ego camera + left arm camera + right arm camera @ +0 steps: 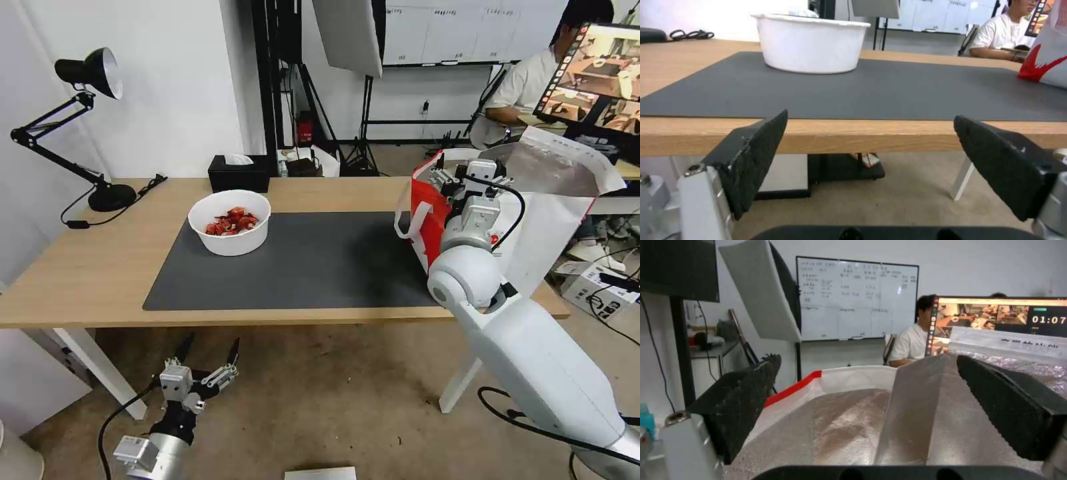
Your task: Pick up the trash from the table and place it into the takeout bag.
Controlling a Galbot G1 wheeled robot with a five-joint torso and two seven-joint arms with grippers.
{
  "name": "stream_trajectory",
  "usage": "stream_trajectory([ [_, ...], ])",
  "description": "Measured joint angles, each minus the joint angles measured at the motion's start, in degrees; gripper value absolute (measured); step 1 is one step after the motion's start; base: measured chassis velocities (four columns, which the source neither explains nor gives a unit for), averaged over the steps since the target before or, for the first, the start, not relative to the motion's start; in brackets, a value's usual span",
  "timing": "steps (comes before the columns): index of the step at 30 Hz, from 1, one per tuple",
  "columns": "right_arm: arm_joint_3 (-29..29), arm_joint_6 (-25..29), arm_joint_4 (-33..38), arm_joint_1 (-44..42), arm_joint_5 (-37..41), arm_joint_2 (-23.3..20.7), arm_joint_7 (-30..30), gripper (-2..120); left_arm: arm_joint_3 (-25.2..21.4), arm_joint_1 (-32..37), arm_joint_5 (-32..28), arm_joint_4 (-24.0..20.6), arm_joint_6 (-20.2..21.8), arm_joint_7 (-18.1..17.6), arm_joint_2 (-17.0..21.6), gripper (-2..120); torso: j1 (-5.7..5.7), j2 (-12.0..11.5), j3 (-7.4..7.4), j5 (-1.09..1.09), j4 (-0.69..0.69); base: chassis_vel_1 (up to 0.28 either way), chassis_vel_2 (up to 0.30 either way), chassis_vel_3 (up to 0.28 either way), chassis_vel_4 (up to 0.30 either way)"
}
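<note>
One piece of trash left by the look of it, the white bowl of red scraps [229, 222] at 10 o'clock on the tabletop [87, 267], while my right gripper [467, 175] hangs jaws-released over the takeout bag [533, 220] and my left gripper [207, 363] sits spread, empty, below the tabletop edge.

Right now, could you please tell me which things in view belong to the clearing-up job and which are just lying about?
Job: white round bowl of red scraps; red-and-white foil-lined takeout bag; light-wood table; open right gripper over the bag; open left gripper below the table edge.

Lying about: black tissue box; black desk lamp; dark grey mat.
</note>
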Motion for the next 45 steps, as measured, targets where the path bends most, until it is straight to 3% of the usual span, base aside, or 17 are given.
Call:
stream_trajectory([
  [14, 0.4, 0.1, 2.0, -0.5, 0.9, -0.6, -0.2, 100, -0.2, 0.1, 0.0, -0.6, 0.0, 0.0, 0.1, 100, 0.0, 0.0, 0.0, 0.0, 0.0, 0.0, 0.0, 0.0, 0.0],
  [22, 1.5, 3.8, 5.9, -1.5, 2.9, -2.9, -5.5, 100, -0.2, 0.1, 0.0, -0.7, 0.0, 0.0, -0.2, 100, 0.0, 0.0, 0.0, 0.0, 0.0, 0.0, 0.0, 0.0, 0.0],
  [30, 3.5, 8.8, 12.6, -7.5, 8.0, -6.0, -14.9, 100, -0.3, 0.1, 0.4, -0.8, 0.0, 0.0, -0.6, 100, 0.0, 0.0, 0.0, 0.0, 0.0, 0.0, 0.0, 0.0, 0.0],
  [38, 7.9, 14.7, 20.5, -19.2, 13.6, -9.9, -28.1, 100, -0.4, 0.2, 0.4, -1.0, -0.4, 0.0, -1.1, 100, 0.0, 0.0, 0.0, 0.0, 0.0, 0.0, 0.0, 0.0, 0.0],
  [45, 9.2, 18.5, 22.7, -27.9, 15.5, -10.4, -36.3, 100, -0.3, 0.6, 0.7, -1.6, -0.6, 0.1, -1.9, 100, 0.0, 0.0, 0.0, 0.0, 0.01, 0.0, 0.0, 0.0, 0.0],
])
